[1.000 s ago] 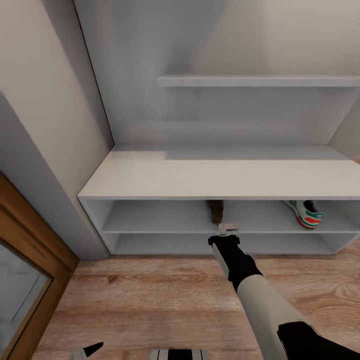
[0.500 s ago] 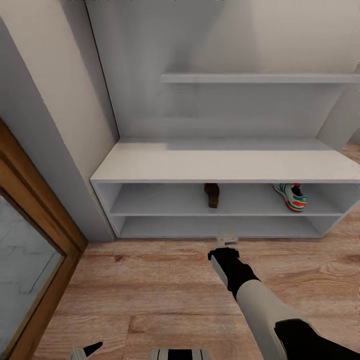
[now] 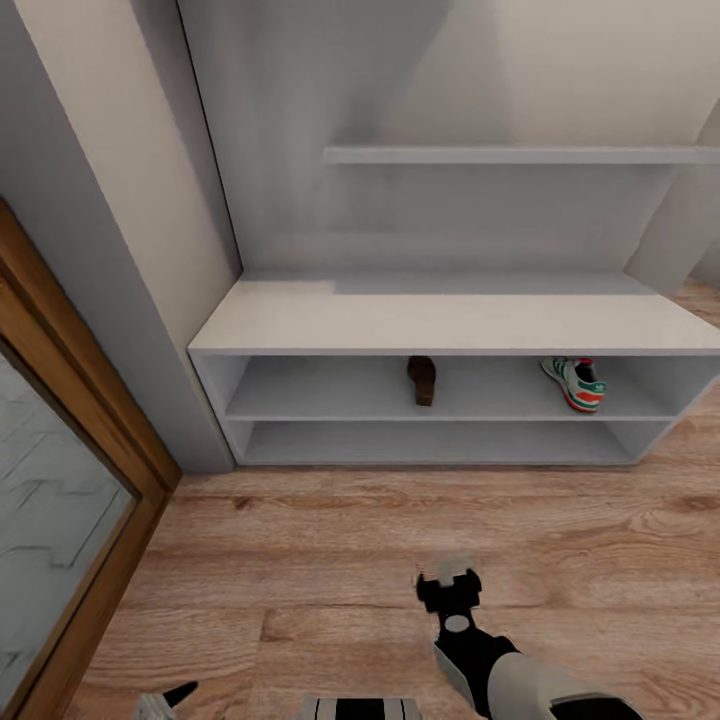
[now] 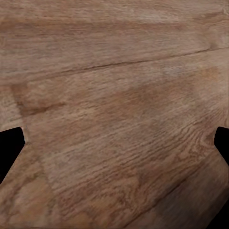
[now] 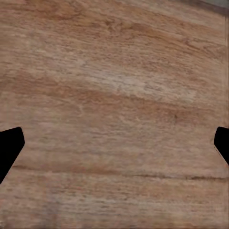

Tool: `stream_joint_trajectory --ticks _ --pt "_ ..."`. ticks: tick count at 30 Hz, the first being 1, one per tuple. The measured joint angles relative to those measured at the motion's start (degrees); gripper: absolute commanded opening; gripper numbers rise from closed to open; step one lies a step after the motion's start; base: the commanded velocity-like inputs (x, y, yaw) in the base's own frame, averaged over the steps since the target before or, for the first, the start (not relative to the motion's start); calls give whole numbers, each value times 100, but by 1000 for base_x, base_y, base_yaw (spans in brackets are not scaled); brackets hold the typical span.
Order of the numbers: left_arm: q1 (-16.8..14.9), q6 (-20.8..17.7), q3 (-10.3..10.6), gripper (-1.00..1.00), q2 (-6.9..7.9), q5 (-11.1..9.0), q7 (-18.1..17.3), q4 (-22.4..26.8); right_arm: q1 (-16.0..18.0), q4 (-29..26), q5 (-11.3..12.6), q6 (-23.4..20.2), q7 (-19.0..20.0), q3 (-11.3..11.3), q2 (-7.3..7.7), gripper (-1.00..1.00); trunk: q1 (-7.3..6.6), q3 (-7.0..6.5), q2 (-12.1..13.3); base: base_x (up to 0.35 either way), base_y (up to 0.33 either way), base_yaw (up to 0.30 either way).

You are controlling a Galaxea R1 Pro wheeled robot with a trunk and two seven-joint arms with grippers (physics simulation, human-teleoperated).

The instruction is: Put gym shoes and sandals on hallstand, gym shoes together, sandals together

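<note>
The pale grey hallstand (image 3: 450,325) stands ahead against the wall. On its upper shelf tier lie one dark brown sandal (image 3: 421,380) near the middle and one cream gym shoe (image 3: 576,384) with green stripes and red accents toward the right, well apart from each other. The other sandal and gym shoe are out of view. My right gripper (image 3: 447,580) hovers over the corridor floor (image 3: 300,560), well short of the rack. In the right wrist view the gripper (image 5: 114,152) is open and empty over bare planks. My left gripper (image 4: 114,148) is likewise open above the floor.
A wall shelf (image 3: 520,155) juts out above the bench top. A wood-framed glass door (image 3: 60,480) and a grey wall pier (image 3: 120,300) close off the left side. Open floor lies between me and the rack.
The view has backed away from the rack, which now looks smaller. My right gripper, earlier at the shelf edge by the sandal, has drawn back and now hangs over the floor.
</note>
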State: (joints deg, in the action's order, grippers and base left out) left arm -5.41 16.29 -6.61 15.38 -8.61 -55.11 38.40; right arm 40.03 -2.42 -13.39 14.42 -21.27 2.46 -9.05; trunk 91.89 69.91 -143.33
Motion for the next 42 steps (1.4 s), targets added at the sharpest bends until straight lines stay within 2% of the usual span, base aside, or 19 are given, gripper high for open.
stream_joint_trajectory --ticks 2,3,5,6,7,10,12,16,36,42 --pt "0 2 -1 100 -5 -1 86 -6 -140 31 -88 205 2 10 108 100 0 0 0 -3 0 0" --pt "0 20 -8 100 -48 -50 322 -106 -475 70 -181 857 191 11 399 100 -1 0 0 0 0 0" --pt "0 37 -7 100 -73 -78 400 -160 -675 75 -188 1104 409 4 541 100 0 0 0 0 0 0" --pt "0 49 -7 100 -98 -95 462 -209 -765 76 -178 1295 670 -8 640 100 0 0 0 0 0 0" --pt "2 70 -4 100 -179 -98 578 -280 -860 77 -166 1526 1210 -41 826 100 0 0 0 0 0 0" --pt "3 80 -2 100 -258 -86 673 -313 -901 77 -167 1610 1564 -40 970 100 0 0 0 0 0 0" --pt "4 82 -2 100 -283 -82 711 -323 -914 79 -176 1626 1653 -41 1007 100 0 0 0 0 0 0" --pt "8 101 15 100 -382 -68 1085 -484 -1045 80 -211 1682 2041 -51 1147 100 0 0 0 0 0 0" --pt "8 107 14 100 -395 -96 1166 -547 -1070 79 -220 1688 2083 -52 1106 100 0 0 0 0 0 -1" --pt "6 113 3 100 -389 -99 1167 -548 -1073 82 -221 1689 2073 -53 1113 100 0 -1 0 0 0 -223"
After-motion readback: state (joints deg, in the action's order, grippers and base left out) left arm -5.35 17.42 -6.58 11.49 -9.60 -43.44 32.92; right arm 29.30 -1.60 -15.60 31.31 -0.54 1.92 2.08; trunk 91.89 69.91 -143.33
